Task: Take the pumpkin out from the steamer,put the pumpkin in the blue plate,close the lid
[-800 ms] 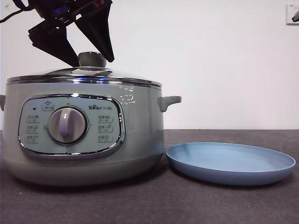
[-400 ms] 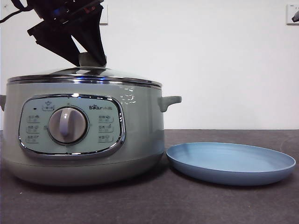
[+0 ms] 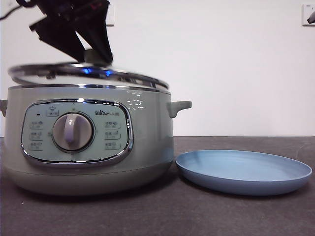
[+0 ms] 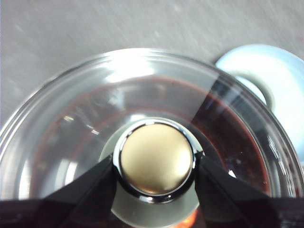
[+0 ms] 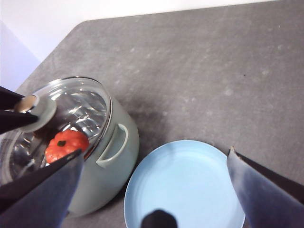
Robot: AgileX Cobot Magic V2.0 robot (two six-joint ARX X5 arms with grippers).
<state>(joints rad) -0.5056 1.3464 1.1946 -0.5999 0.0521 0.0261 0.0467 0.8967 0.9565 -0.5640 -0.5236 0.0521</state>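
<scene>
Where the picture begins on the left, the left hand comes down big and dark from the top corner, and its two black jaws are clamped on the knob of the lid. In the left wrist view the same hand presses one jaw against each side of the round knob, with the glass lid spread out beneath it. The lid hangs just above the steamer, clear of the pot's rim and slightly tilted, its steel edge blurred. The steamer stands on the dark worktop with its dial and control panel facing the camera and a small side handle sticking out toward the right.

Seen from the right wrist, the pumpkin sits inside the steamer, orange-red with a dark stem, visible through the glass lid; the left hand shows there at the knob.

Further right, the blue plate lies flat on the worktop just beside the steamer, close to its base; whether the two touch cannot be told. The right hand hovers high over the blue plate with its jaws spread wide, holding nothing.
</scene>
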